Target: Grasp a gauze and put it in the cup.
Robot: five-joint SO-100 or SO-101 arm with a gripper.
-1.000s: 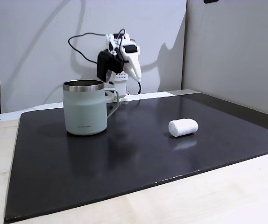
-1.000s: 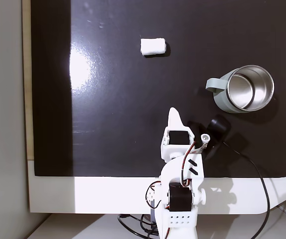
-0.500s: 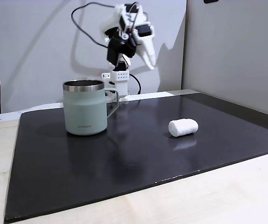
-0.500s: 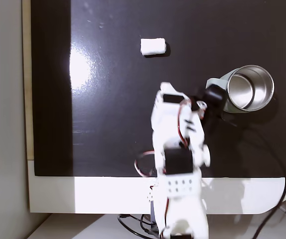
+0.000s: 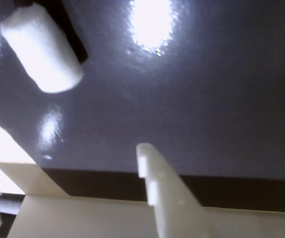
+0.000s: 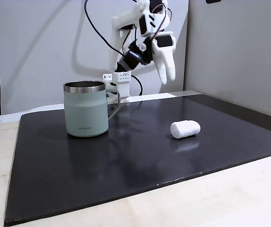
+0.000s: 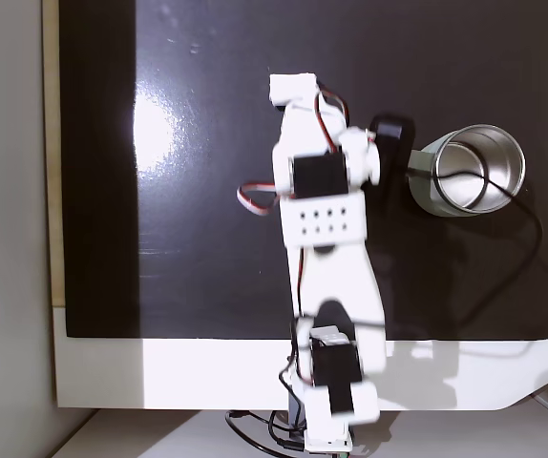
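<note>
The gauze (image 6: pixel 185 128) is a small white roll lying on its side on the black mat, right of the cup (image 6: pixel 86 113) in a fixed view. The cup is a sage-green mug with a steel rim, standing upright and empty (image 7: pixel 470 170). My gripper (image 6: pixel 166 71) hangs high above the mat behind the gauze, fingers pointing down. From above, the arm covers part of the gauze (image 7: pixel 289 87). In the wrist view the gauze (image 5: pixel 40 49) lies at the upper left, ahead of my gripper (image 5: pixel 65 158), whose fingers stand apart with nothing between them.
The black mat (image 6: pixel 126 161) lies on a pale wooden table (image 6: pixel 220 198). The arm's white base (image 7: pixel 336 401) stands at the mat's edge, with black cables (image 6: pixel 97 33) looping behind it. Grey walls close the back and right sides.
The arm has risen from its folded pose and reached out over the mat toward the gauze. Gauze and cup have not moved.
</note>
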